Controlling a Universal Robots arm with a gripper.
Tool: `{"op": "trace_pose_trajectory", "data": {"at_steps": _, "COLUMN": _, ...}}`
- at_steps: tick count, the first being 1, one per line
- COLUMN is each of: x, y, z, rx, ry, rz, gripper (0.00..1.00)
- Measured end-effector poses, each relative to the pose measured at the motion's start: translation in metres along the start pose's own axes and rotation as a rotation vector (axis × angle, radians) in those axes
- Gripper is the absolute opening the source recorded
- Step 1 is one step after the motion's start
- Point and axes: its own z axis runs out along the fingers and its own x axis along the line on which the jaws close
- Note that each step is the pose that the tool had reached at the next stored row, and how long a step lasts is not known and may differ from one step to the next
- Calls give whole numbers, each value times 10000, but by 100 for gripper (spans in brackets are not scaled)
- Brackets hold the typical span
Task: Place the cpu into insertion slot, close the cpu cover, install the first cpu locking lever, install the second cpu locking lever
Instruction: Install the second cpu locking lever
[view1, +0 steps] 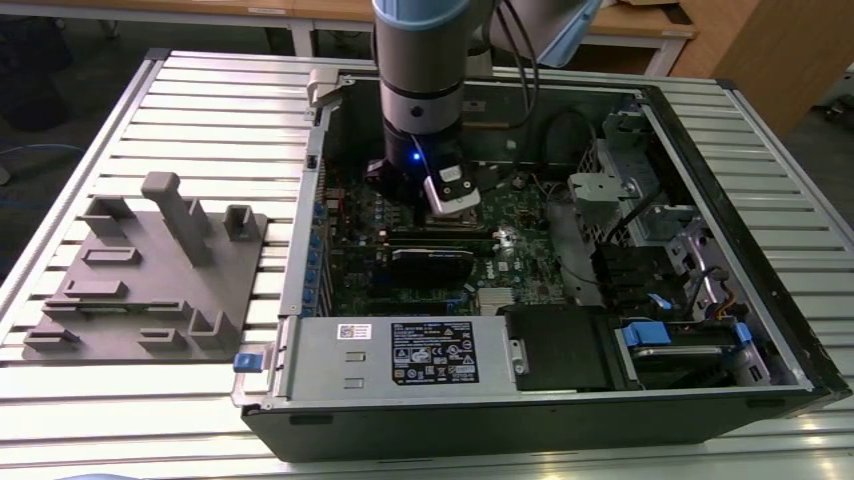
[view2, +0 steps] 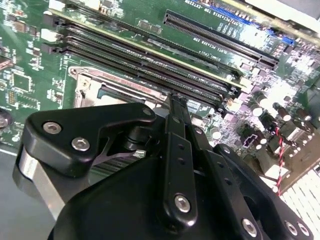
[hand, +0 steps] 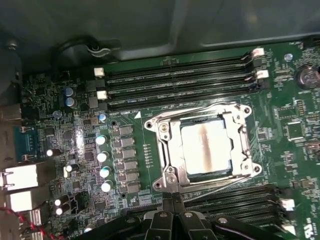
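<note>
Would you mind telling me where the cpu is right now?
In the first wrist view the cpu sits in the insertion slot, framed by the cpu cover, between two banks of long black memory slots, close to the gripper.

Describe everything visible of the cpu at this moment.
In the first wrist view the cpu is a flat square chip with a plain silver-grey metal top carrying a brownish glare. It lies level in the insertion slot, framed by the silvery cpu cover, which lies down around its edges. The gripper sits beside the socket, apart from the chip.
</note>
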Motion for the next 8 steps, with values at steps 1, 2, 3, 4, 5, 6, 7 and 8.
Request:
{"op": "trace_pose_trajectory", "data": {"at_steps": 1, "x": 4, "y": -2, "z": 18, "rx": -1, "ry": -5, "rz": 0, "gripper": 10}}
{"op": "trace_pose_trajectory", "data": {"at_steps": 2, "x": 6, "y": -3, "z": 34, "rx": -2, "ry": -9, "rz": -1, "gripper": 10}}
{"op": "trace_pose_trajectory", "data": {"at_steps": 3, "x": 6, "y": -4, "z": 38, "rx": -2, "ry": -10, "rz": -1, "gripper": 10}}
{"op": "trace_pose_trajectory", "data": {"at_steps": 4, "x": 6, "y": -4, "z": 38, "rx": -2, "ry": -10, "rz": -2, "gripper": 10}}
{"op": "trace_pose_trajectory", "data": {"at_steps": 5, "x": 7, "y": -4, "z": 38, "rx": 0, "ry": -9, "rz": -2, "gripper": 10}}
{"op": "trace_pose_trajectory", "data": {"at_steps": 6, "x": 9, "y": 0, "z": 40, "rx": -2, "ry": -11, "rz": 0, "gripper": 10}}
{"op": "trace_pose_trajectory", "data": {"at_steps": 7, "x": 14, "y": 6, "z": 43, "rx": -5, "ry": -14, "rz": 1, "gripper": 10}}
{"op": "trace_pose_trajectory", "data": {"at_steps": 8, "x": 18, "y": 10, "z": 47, "rx": -14, "ry": -17, "rz": 0, "gripper": 10}}
